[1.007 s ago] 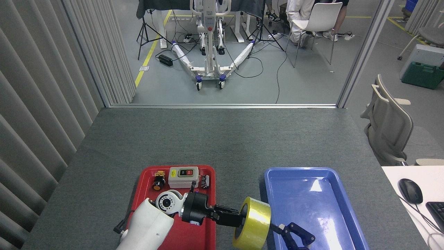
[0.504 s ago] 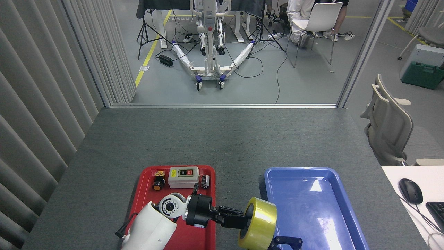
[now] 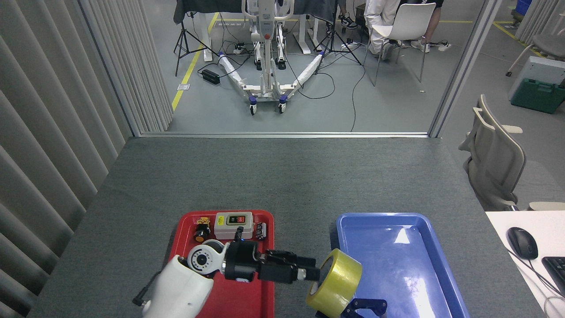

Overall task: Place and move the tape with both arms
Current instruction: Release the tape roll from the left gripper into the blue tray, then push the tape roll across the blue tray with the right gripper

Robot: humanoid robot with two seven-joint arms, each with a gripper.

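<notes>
The yellow tape roll hangs in the air over the near left edge of the blue tray, tilted on its side. My left gripper reaches in from the left above the red tray and is open at the roll's rim, its fingertips hidden in the core. Just below the roll, at the bottom edge, only a dark blue-black part of my right gripper shows; its fingers are cut off by the frame.
A red tray at near left holds a white switch box, an orange-capped button and a small black part. The grey table runs far ahead. A mouse and keyboard lie on a white desk at right.
My left arm has drawn back leftward, away from the blue tray. The right gripper has sunk toward the bottom edge, so less of it shows.
</notes>
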